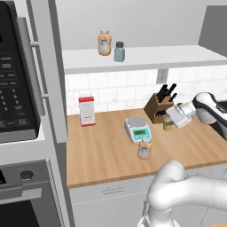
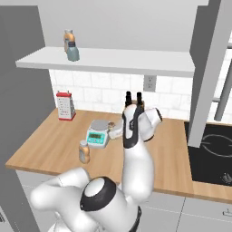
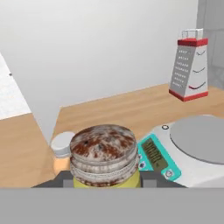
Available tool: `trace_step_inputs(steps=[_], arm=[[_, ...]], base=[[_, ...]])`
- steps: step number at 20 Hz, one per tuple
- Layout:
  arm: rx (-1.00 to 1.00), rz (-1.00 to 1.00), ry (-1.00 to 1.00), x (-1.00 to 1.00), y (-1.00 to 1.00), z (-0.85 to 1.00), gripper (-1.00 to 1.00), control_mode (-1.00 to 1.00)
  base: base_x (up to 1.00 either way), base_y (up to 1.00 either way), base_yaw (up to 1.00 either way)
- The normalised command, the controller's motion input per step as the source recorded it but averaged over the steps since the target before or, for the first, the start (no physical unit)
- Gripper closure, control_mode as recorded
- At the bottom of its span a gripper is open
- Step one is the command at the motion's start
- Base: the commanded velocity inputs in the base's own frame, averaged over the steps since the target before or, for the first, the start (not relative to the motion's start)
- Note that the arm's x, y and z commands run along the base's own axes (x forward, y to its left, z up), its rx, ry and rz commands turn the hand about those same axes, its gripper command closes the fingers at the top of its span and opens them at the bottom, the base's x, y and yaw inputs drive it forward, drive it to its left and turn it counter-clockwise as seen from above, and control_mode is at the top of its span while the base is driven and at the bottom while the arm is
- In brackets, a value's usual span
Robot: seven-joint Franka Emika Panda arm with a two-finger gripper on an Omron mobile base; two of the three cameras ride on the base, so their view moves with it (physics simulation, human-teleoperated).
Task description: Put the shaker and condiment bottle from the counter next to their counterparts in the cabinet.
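Observation:
My gripper (image 1: 170, 121) is shut on the shaker (image 1: 167, 123), a small olive-yellow jar, low over the counter (image 1: 102, 150) in front of the knife block. The hand view shows its speckled silvery cap (image 3: 104, 148) between my dark fingertips (image 3: 64, 182). I cannot tell whether it still rests on the wood. The slim orange-tan condiment bottle (image 1: 144, 149) (image 2: 84, 152) stands near the counter's front edge, left of my hand; its light top (image 3: 63, 144) shows behind the shaker. On the cabinet shelf (image 1: 150, 59) stand the counterparts, a wider orange bottle (image 1: 104, 43) and a grey-teal shaker (image 1: 119, 52).
A teal-and-white kitchen scale (image 1: 137, 128) sits just behind the condiment bottle. The knife block (image 1: 158, 108) stands against the backsplash, and a red-trimmed grater (image 1: 87, 111) at the back left. A microwave (image 1: 13, 75) is at left, a cooktop (image 2: 213, 149) at right.

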Motion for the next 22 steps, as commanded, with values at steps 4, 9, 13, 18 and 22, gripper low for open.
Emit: trace_step_inputs(steps=[4,9,13,18,22], arm=[[-0.07,-0.01,-0.09,-0.46,0.25,0.63,1.00,-1.00],[-0.01,0.00,-0.09,-0.62,0.28,0.50,1.00,-1.00],[0.00,0.00,-0.05,-0.56,0.31,0.50,1.00,-1.00],[0.02,0.00,-0.02,-0.43,0.32,0.60,1.00,-1.00],[0.07,0.00,0.00,-0.18,0.31,0.64,1.00,-1.00]], base=[[0.00,0.00,0.00],[0.00,0.00,0.00],[0.00,0.00,0.00],[0.00,0.00,0.00],[0.00,0.00,0.00]])
